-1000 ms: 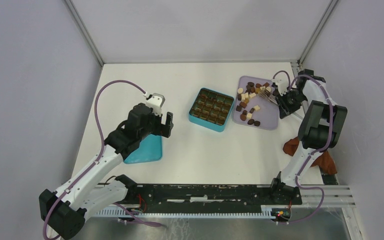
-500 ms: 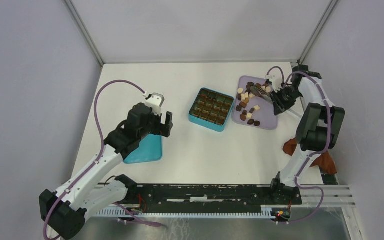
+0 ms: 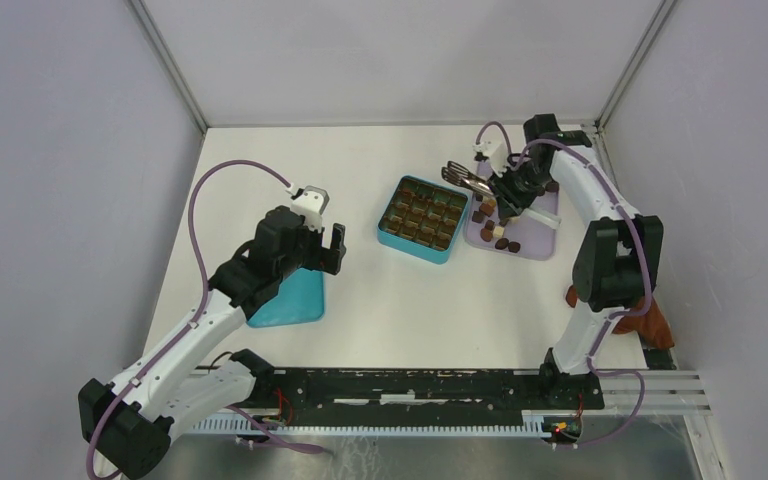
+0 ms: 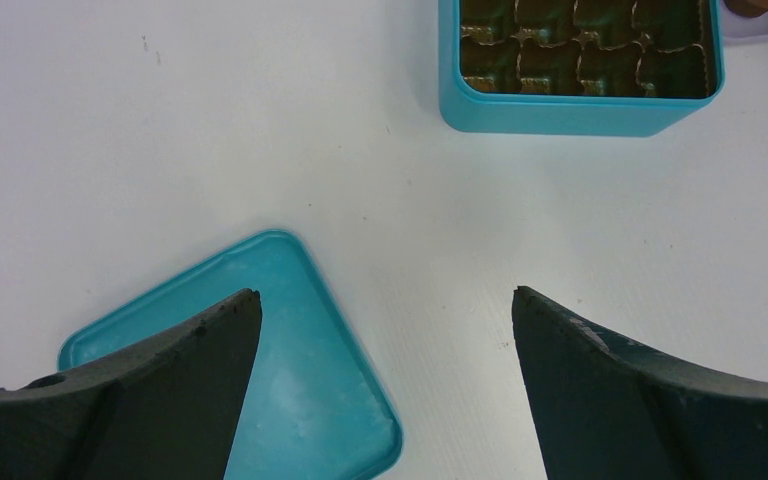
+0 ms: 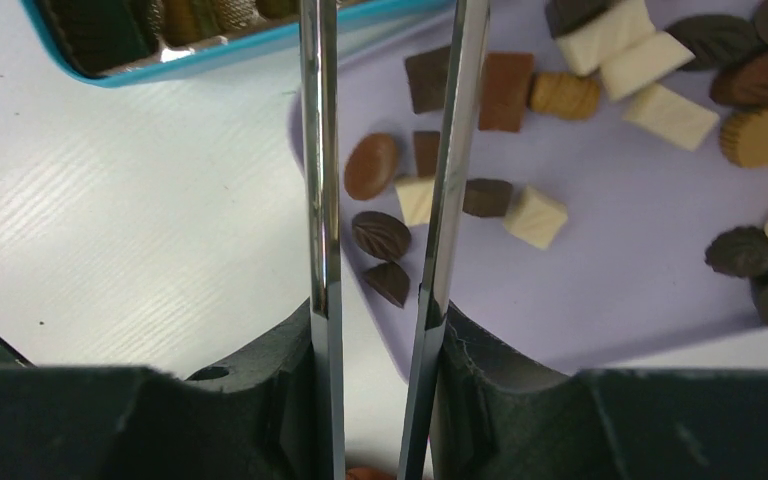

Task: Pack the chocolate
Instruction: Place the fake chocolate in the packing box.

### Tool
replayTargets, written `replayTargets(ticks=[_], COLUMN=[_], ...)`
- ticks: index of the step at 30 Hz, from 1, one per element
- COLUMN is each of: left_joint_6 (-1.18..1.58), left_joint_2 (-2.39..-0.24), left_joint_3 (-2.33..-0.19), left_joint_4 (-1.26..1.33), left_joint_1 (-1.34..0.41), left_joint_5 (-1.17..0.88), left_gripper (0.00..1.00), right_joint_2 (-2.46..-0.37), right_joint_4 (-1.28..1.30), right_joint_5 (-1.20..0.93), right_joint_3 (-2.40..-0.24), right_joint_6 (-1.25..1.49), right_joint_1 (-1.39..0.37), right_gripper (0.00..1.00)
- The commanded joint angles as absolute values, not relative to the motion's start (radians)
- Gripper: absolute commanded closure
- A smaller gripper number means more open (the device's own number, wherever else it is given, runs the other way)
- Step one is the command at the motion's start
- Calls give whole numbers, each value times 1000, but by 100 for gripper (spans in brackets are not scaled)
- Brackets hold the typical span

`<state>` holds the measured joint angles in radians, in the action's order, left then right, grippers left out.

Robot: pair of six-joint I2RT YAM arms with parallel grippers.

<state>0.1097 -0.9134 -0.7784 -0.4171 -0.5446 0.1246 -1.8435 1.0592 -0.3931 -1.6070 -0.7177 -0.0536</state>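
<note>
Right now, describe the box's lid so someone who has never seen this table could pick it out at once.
On the white table, look at the left half, under the left gripper, whose jaws stand open. The lid lies flat there, a teal rounded square. Unlike the teal box at the centre, it has no tall walls and no brown compartment tray inside.

The tongs (image 5: 320,150) run off the right wrist view's top edge, tips unseen. The right arm (image 3: 590,185) hides part of the lilac tray (image 3: 535,245) and its chocolate (image 3: 501,243).
</note>
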Motion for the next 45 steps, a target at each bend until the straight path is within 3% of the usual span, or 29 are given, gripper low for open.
replayTargets(ticks=[1,9,22,39,45], left_joint_6=[83,82,81,81,80], left_joint_2=[-904,-901,-901,-899,-897], left_joint_3=[-774,-773,-772,-772,-772], left_joint_4=[-394,-394,-394,-394,-394], left_joint_1=[-537,-538,-537,-537,-536], left_joint_5=[129,127,125,124,125], left_gripper=[0,0,0,0,0], right_joint_2=[-1844,-1866,-1911,-1922,-1921], right_joint_4=[1046,1006,971,968,969], right_joint_5=[-419,-357,-302,-279,-280], right_joint_3=[-1631,-1583,-1575,-1575,-1575], right_joint_6=[-680,-665,-644,-644,-645], right_joint_1=[-109,-148,-174,-188,-187], right_gripper=[100,100,90,66,62])
